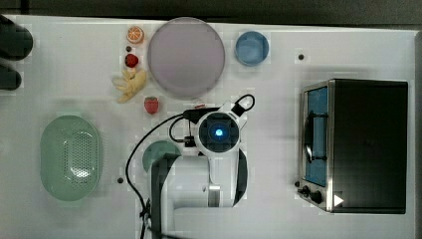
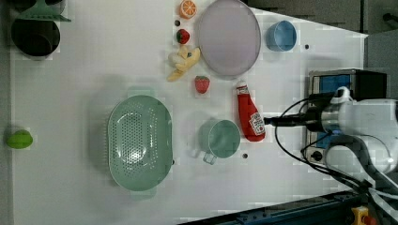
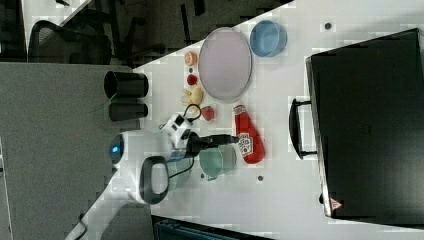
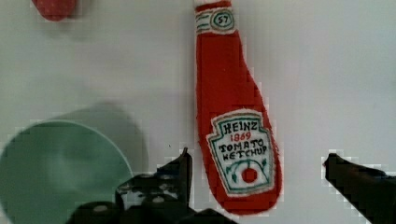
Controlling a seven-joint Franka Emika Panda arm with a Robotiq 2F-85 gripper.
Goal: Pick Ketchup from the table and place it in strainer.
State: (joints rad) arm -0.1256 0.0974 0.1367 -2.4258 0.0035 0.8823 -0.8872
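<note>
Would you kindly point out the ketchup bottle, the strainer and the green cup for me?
Ketchup bottle (image 2: 250, 118), left view, on its label.
Strainer (image 2: 139, 140), left view, on its perforated bottom.
Green cup (image 2: 223, 138), left view, on its inside.

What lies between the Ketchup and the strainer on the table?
In the left view, the green cup stands between the Ketchup and the strainer, right beside the bottle.
</note>
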